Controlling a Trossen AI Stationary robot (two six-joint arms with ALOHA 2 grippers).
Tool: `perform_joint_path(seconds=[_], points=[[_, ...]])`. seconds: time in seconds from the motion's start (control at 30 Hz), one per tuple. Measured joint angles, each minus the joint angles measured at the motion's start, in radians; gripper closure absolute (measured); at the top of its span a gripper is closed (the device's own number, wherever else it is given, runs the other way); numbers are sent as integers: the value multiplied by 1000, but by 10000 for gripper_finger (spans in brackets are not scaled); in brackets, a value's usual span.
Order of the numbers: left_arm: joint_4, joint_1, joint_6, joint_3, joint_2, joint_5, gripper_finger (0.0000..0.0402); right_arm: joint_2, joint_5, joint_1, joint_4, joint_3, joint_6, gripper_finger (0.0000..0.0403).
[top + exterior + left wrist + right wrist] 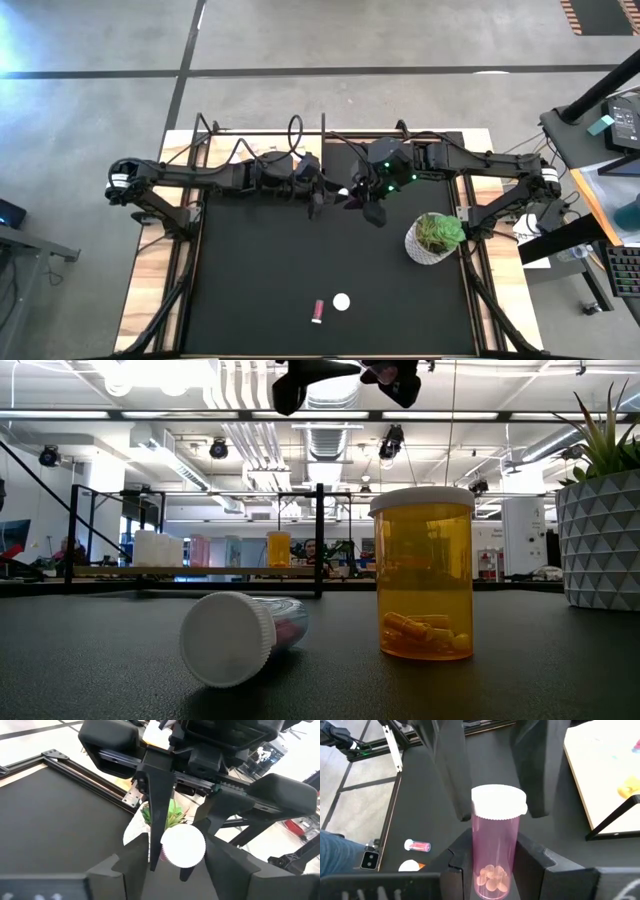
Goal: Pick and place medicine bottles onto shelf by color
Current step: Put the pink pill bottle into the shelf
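Nearest the front edge of the table (250, 270), well forward of the plant pot (425, 247), a pink-tinted bottle (240, 635) lies on its side just beside an upright orange bottle (423, 580). The lying one could roll if brushed, and the orange one could be knocked over with it.

Farther back, beyond the pot and above the table, the two claws meet. The right claw (494, 845) is clamped on the body of a pink bottle (495, 870). The left claw (177, 852) is spread, its fingers (451, 775) flanking the white cap. This looks like a hand-over, and it is the main risk. If the right lets go before the left has closed, the bottle drops. A grip on the smooth cap alone may slip or twist.

Farthest, behind the pot, the shelf (200, 571) already carries bottles. A careless placement could topple them or put pink in the wrong colour group.
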Motion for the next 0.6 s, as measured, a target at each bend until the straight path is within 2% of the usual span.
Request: perform_joint_path(seconds=[0.37,0.6], points=[[2,0,3,0,0,6,296,0,4,0,-2,0,4,305],[1,0,2,0,0,7,301,0,4,0,-4,0,-3,305]])
